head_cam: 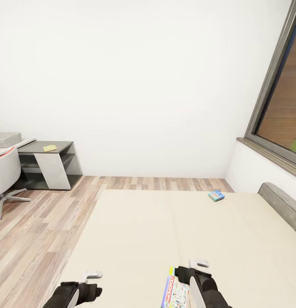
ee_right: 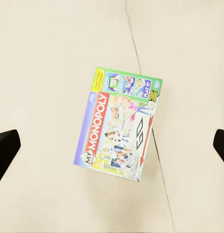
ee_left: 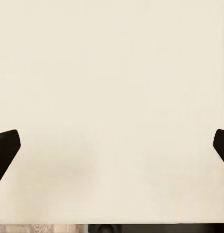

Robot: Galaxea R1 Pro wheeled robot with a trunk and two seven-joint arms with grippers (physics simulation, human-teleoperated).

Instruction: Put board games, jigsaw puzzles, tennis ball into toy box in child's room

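- The right gripper (ee_right: pixel 112 145) is held wide open above the bed (head_cam: pixel 135 239), its two dark fingertips far apart and nothing between them.
- Straight below it, between the fingertips, a Monopoly box (ee_right: pixel 119 124) lies flat on the mattress, apart from both fingers and turned at a slant to them.
- The left gripper (ee_left: pixel 112 145) is likewise spread wide and empty, with bare cream mattress beneath it.
- Farther out from the right gripper, near the bed's far edge, a second game box (head_cam: pixel 216 195), small and blue-green, is seen lying flat.
- Well off beyond the left gripper stands the table (head_cam: pixel 45 160), with a pale grey toy box (head_cam: pixel 7 139) on its top and a yellow item, too small to identify, on its dark section.
- Progress is judged to be early: both bed games are not yet lifted, and nothing can be confirmed inside the toy box.
- The box is a thin, glossy printed rectangle with sharp corners; the mattress is matt, plain and seamed; the floor is wood plank.
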